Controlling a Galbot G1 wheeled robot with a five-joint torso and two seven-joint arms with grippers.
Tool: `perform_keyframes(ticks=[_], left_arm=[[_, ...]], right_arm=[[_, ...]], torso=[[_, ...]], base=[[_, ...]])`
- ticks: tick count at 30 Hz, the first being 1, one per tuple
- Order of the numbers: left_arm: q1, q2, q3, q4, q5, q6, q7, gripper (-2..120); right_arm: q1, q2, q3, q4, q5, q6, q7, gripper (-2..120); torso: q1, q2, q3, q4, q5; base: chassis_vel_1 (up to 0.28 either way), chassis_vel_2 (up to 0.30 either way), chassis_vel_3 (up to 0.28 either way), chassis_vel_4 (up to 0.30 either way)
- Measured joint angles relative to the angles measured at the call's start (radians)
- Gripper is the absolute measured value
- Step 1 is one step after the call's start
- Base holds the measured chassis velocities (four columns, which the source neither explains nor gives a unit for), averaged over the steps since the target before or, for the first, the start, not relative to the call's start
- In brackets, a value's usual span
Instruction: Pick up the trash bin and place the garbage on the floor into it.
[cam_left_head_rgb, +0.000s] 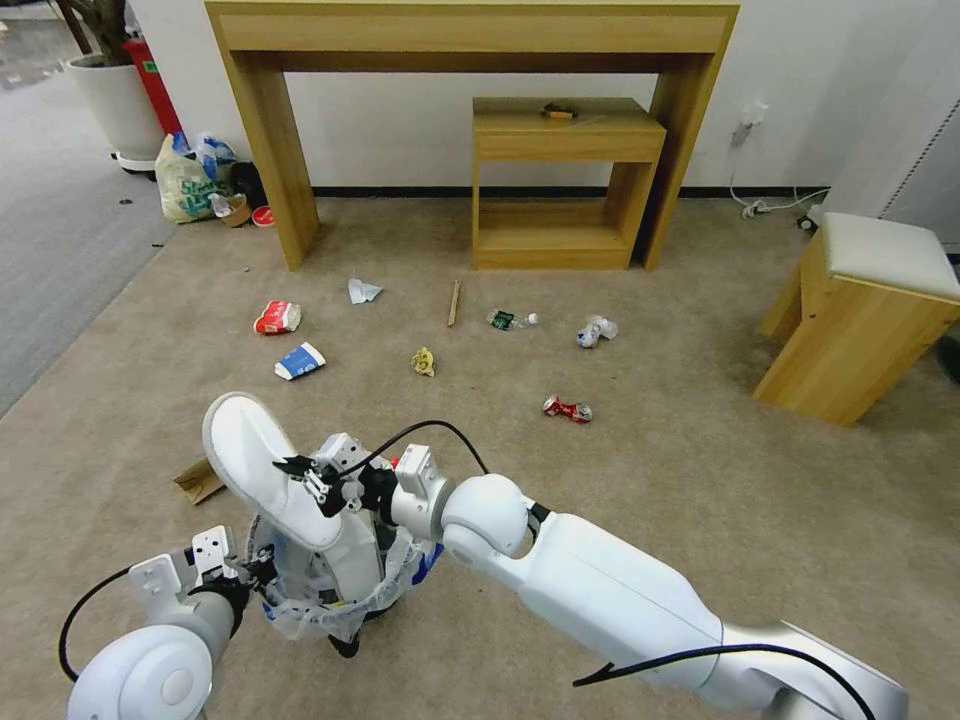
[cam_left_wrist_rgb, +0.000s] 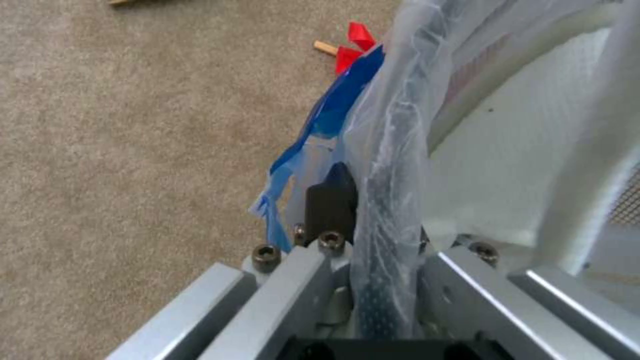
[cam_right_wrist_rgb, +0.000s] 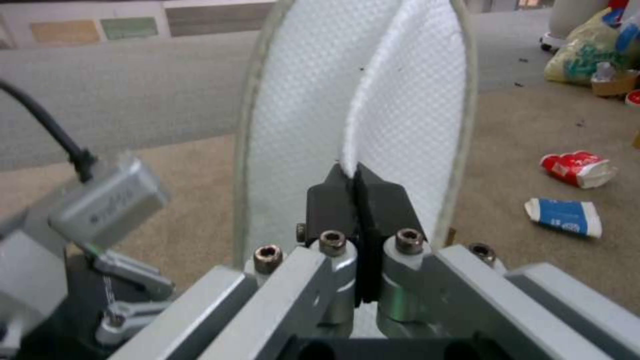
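beige carpet floor still strewn with cups and a can, as right gripper pinches a white slipper above trash bin, its rim clamped by left gripper.

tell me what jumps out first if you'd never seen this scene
A white slipper held up over the trash bin by the right gripper, pinched shut on its edge, near the bottom of the head view. The left gripper clamps the bin's bagged rim. Beyond them litter dots the beige floor: a red cup, a blue-white cup, a crushed can.
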Motion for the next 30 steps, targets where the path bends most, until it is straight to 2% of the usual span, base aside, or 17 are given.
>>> perform_keyframes(ticks=[6, 11, 12, 14, 15, 18, 19, 21, 23, 25, 26, 29, 30], left_arm=[[0.003, -0.001, -0.004, -0.007, -0.003, 0.0, 0.0, 0], [0.003, -0.001, -0.008, -0.009, -0.009, 0.0, 0.0, 0], [0.003, -0.001, -0.008, -0.009, -0.009, 0.0, 0.0, 0], [-0.001, 0.0, -0.013, -0.006, -0.012, 0.0, 0.0, 0], [-0.001, 0.0, -0.013, -0.006, -0.012, 0.0, 0.0, 0], [-0.006, 0.002, -0.013, -0.005, -0.017, 0.0, 0.0, 0], [-0.006, 0.002, -0.013, -0.005, -0.017, 0.0, 0.0, 0], [-0.007, 0.004, -0.019, -0.003, -0.02, 0.0, 0.0, 0], [-0.007, 0.005, -0.021, -0.002, -0.021, 0.0, 0.0, 0], [-0.008, 0.005, -0.032, 0.007, -0.018, 0.0, 0.001, 0], [-0.008, 0.005, -0.032, 0.007, -0.018, 0.0, 0.001, 0], [-0.007, 0.001, -0.048, 0.015, -0.003, 0.0, 0.01, 0], [-0.007, 0.001, -0.048, 0.015, -0.003, 0.0, 0.01, 0]], right_arm=[[-0.016, -0.01, -0.001, -0.001, -0.023, 0.001, 0.012, 3], [-0.032, -0.02, -0.001, 0.0, -0.031, 0.006, 0.059, 22], [-0.032, -0.02, -0.001, 0.0, -0.031, 0.006, 0.059, 22], [-0.034, -0.023, 0.004, 0.016, -0.025, 0.006, 0.072, 34], [-0.034, -0.023, 0.004, 0.016, -0.025, 0.006, 0.072, 34], [-0.034, -0.028, 0.006, 0.028, -0.019, 0.007, 0.082, 48], [-0.034, -0.028, 0.006, 0.028, -0.019, 0.007, 0.082, 48], [-0.032, -0.03, 0.016, 0.046, 0.002, -0.003, 0.088, 59], [-0.028, -0.03, 0.021, 0.051, 0.011, -0.007, 0.093, 62], [-0.015, -0.026, 0.049, 0.066, 0.029, -0.012, 0.105, 74], [-0.015, -0.026, 0.049, 0.066, 0.029, -0.012, 0.105, 74], [-0.013, -0.03, 0.078, 0.09, 0.046, -0.02, 0.124, 87], [-0.013, -0.03, 0.078, 0.09, 0.046, -0.02, 0.124, 87]], torso=[[0.0, 0.0, 0.0, 0.0, 0.0], [0.0, 0.0, 0.0, -0.0001, 0.0], [0.0, 0.0, 0.0, -0.0001, 0.0], [0.0, 0.0, 0.0, -0.0001, 0.0], [0.0, 0.0, 0.0, -0.0001, 0.0], [0.0, 0.0, 0.0, -0.0001, 0.0], [0.0, 0.0, 0.0, -0.0001, 0.0], [0.0, 0.0, 0.0, -0.0002, 0.0], [0.0, 0.0, 0.0, -0.0001, 0.0], [0.0, 0.0, 0.0, 0.0, 0.0001], [0.0, 0.0, 0.0, 0.0, 0.0001], [0.0, 0.0, 0.0, 0.0001, 0.0], [0.0, 0.0, 0.0, 0.0001, 0.0]], base=[[0.0, 0.0, 0.0, 0.0], [0.0, 0.0, 0.0, 0.0], [0.0, 0.0, 0.0, 0.0], [0.0, 0.0, 0.0, 0.0], [0.0, 0.0, 0.0, 0.0], [0.0, 0.0, 0.0, 0.0], [0.0, 0.0, 0.0, 0.0], [0.0, 0.0, 0.0, 0.0], [0.0, 0.0, 0.0, 0.0], [0.0, 0.0, 0.0, 0.0], [0.0, 0.0, 0.0, 0.0], [0.0, 0.0, 0.0, 0.0], [0.0, 0.0, 0.0, 0.0]])
